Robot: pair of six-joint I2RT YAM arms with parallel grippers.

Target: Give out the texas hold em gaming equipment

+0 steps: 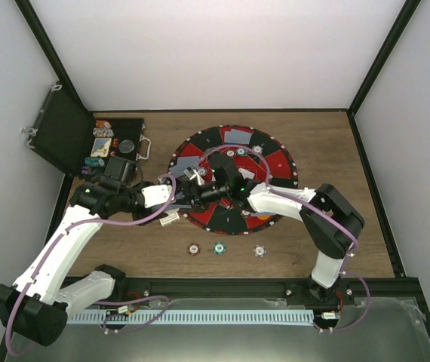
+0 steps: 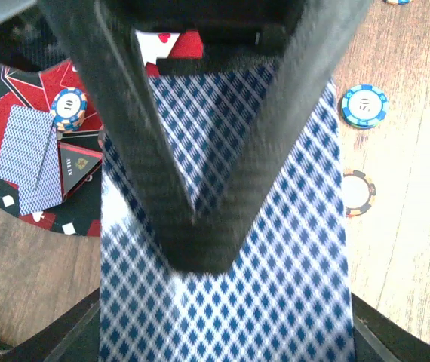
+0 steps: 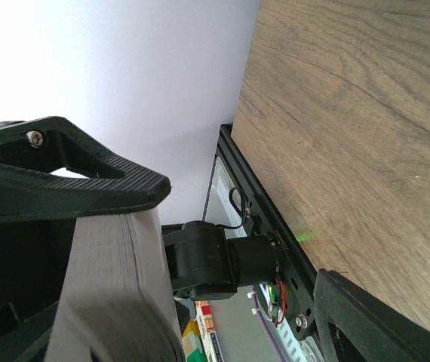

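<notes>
Firmly, left end effector (image 2: 192, 253) clamps the diamond-patterned card deck (image 2: 275, 317); right end effector (image 1: 220, 188) gapes apart.

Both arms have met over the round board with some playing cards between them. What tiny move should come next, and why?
Probably the right pincer should close onto the cards. The left pincer is shut on them, and the right wrist view shows their edge sitting between the right pincer's open jaws, not yet pinched, so it looks ready to take them.
</notes>
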